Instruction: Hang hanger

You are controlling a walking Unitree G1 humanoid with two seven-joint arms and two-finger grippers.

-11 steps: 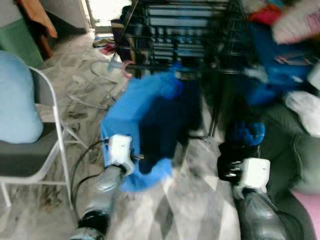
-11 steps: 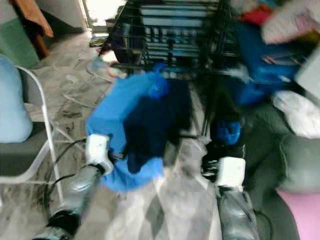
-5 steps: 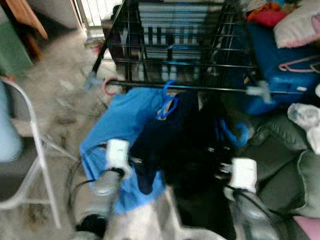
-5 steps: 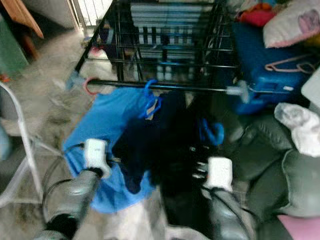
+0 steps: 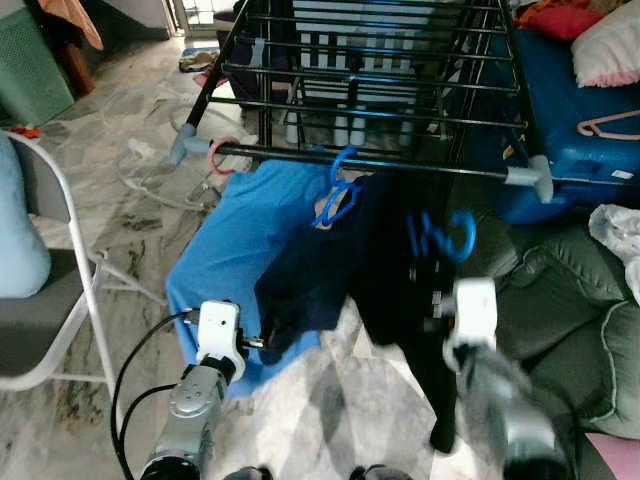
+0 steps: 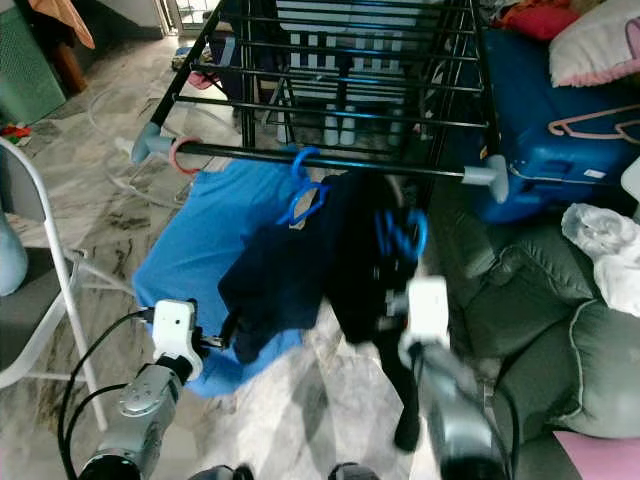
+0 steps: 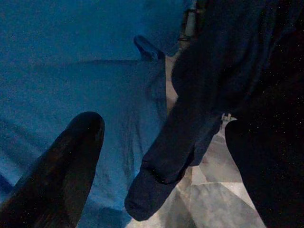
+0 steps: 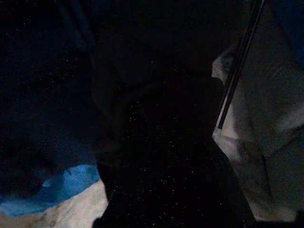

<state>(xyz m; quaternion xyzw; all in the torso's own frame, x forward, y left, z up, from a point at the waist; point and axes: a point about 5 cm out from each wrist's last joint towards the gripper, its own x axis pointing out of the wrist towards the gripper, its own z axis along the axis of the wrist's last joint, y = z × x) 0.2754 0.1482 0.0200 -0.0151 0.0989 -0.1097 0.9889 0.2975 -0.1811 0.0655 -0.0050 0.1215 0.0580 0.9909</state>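
Observation:
A black drying rack [image 5: 380,163] stands ahead, its front bar running across the view. One blue hanger [image 5: 338,190] hooks over that bar and carries a dark navy garment [image 5: 310,285], beside a blue shirt. A second blue hanger [image 5: 446,236] with a dark garment [image 5: 400,300] hangs in the air just below the bar, right above my right gripper [image 5: 436,296], whose fingers are buried in the dark cloth. My left gripper [image 5: 262,343] is open at the navy garment's lower edge, with a navy sleeve [image 7: 164,171] hanging between its spread fingers [image 7: 61,175].
A folding chair [image 5: 70,300] stands to my left, with cables [image 5: 150,180] on the marble floor. Grey-green cushions [image 5: 560,290] and a blue case [image 5: 570,130] with a pink hanger [image 5: 610,122] crowd the right. A pink ring [image 5: 222,156] hangs at the bar's left end.
The camera has moved closer to the rack and steadied. My right gripper has lifted the second blue hanger up and leftward, closer to the front bar. The left gripper stays by the navy garment.

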